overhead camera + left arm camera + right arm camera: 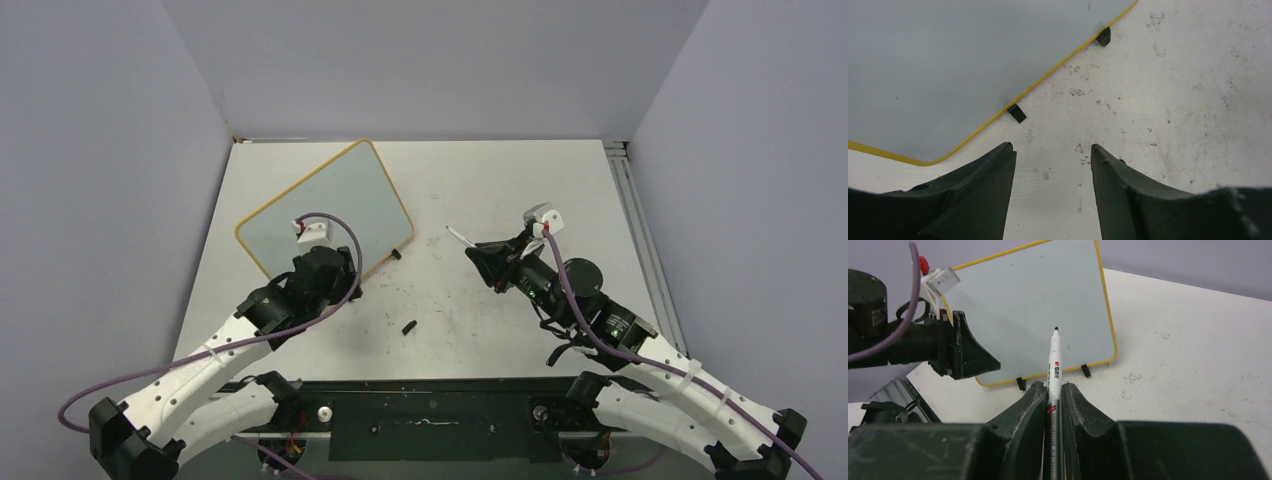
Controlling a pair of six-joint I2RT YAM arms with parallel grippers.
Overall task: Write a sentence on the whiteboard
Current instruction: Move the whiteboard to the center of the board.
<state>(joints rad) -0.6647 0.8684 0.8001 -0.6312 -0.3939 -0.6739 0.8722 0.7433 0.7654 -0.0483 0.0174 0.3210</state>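
Whiteboard [345,195] sits far-left on the table [520,180], turned at an angle, face bare; I see no writing on it. Right gripper [1053,388] is clamped on the marker [1054,360], cap off, with the tip aimed at the board but short of it, over bare table. Left gripper [1052,150] hangs with jaws wide and holds nothing, just beside the board's near rim by a black foot [1017,113]. I judge it is placed there to steady the board during writing. A small black piece [408,326], probably the cap, lies between the arms.

Plain lavender-grey walls [430,60] around a scuffed white tabletop [500,180]
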